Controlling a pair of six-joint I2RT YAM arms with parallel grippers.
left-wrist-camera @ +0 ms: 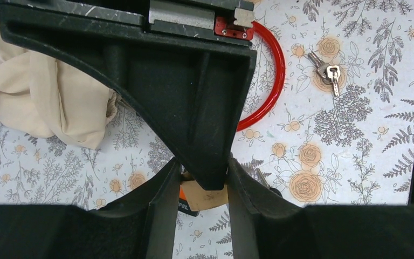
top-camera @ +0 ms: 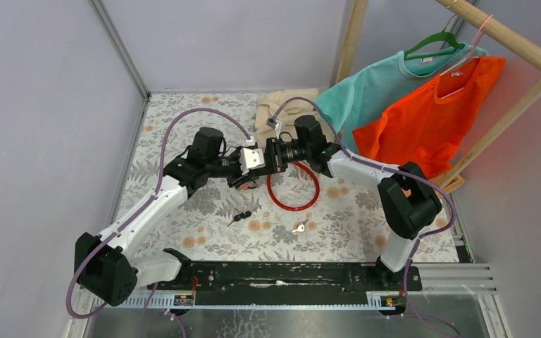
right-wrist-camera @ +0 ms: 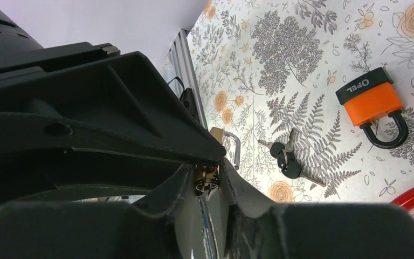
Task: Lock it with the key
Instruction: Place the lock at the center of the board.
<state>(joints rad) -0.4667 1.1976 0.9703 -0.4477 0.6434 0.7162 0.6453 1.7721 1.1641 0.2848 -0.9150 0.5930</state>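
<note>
My two grippers meet above the middle of the table. My left gripper (top-camera: pixel 252 167) (left-wrist-camera: pixel 202 175) is shut on a small brass padlock (left-wrist-camera: pixel 207 195), held above the cloth. In the right wrist view the padlock's brass body (right-wrist-camera: pixel 216 133) and silver shackle (right-wrist-camera: pixel 236 150) show just past my fingertips. My right gripper (top-camera: pixel 268 156) (right-wrist-camera: pixel 208 171) is shut on a small key (right-wrist-camera: pixel 207 182) with a wire ring, right at the padlock's body. The keyhole is hidden. The right gripper's black finger (left-wrist-camera: pixel 194 102) fills much of the left wrist view.
An orange OPEL padlock (right-wrist-camera: pixel 372 102) and black-headed keys (right-wrist-camera: pixel 285 159) lie on the floral cloth below. A red cable loop (top-camera: pixel 294 186) and silver keys (top-camera: pixel 299 227) lie nearby. A beige cloth (top-camera: pixel 282 105) is at the back; teal and orange shirts (top-camera: pixel 430 113) hang at the right.
</note>
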